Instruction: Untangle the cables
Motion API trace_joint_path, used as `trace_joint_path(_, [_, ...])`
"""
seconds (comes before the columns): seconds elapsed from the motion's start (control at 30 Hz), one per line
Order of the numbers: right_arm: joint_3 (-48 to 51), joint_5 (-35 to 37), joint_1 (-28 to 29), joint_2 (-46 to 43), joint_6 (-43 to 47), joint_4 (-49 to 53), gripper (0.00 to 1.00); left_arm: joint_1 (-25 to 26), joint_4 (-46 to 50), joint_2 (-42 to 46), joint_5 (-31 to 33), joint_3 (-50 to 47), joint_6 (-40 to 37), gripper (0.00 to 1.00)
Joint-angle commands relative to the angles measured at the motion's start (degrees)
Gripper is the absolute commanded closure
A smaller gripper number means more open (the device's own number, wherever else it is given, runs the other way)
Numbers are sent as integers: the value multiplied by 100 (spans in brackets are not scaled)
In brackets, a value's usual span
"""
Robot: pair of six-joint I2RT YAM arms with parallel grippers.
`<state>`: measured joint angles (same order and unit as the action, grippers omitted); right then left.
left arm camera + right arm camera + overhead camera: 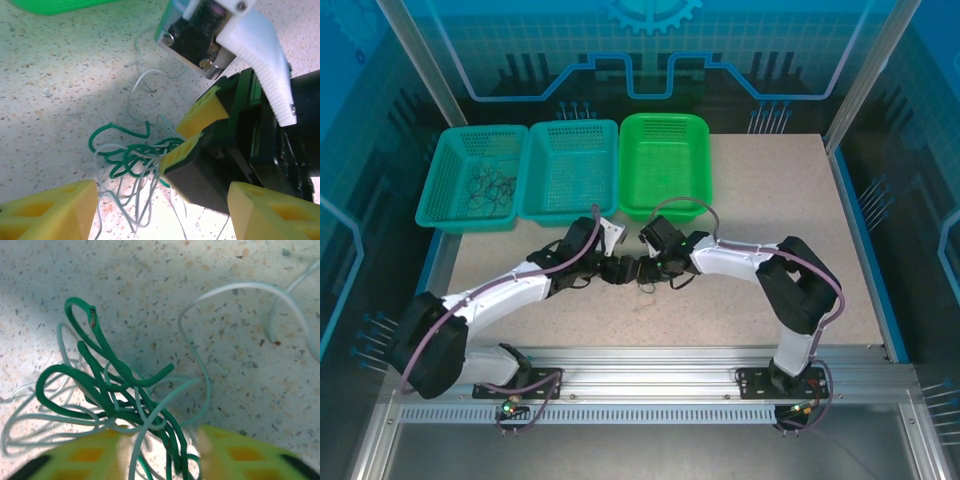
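A small tangle of green and whitish cables (pixel 129 156) lies on the speckled table, and shows in the top view as a thin curl (pixel 642 292) under the two wrists. My right gripper (pixel 160 452) is closing on the bundle, with green and pale strands running down between its yellow fingers (pixel 85 457); the rest of the tangle (pixel 107 385) fans out ahead of it. From the left wrist, the right gripper's fingers are still open at the tangle's right edge. My left gripper (pixel 162 192) stands partly open well above the table, its fingers either side of the tangle and the right gripper.
Three baskets line the back of the table (pixel 760 300): a teal one (pixel 442 205) with several dark cables (pixel 490 188) in it, a second teal one (pixel 542 205), and a green one (pixel 630 170). A loose whitish wire (pixel 142 82) curls beyond the tangle.
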<state>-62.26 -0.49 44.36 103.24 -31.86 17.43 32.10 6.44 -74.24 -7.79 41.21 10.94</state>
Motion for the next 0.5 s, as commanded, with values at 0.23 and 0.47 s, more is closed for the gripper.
trace_joint_path(0.23, [770, 103, -279, -965, 818, -294, 100, -666, -805, 1179, -734, -509, -215, 26])
trace_joint_path(0.47, [1663, -960, -1136, -2554, 1376, -167, 100, -613, -1798, 1118, -1906, -698, -335, 24])
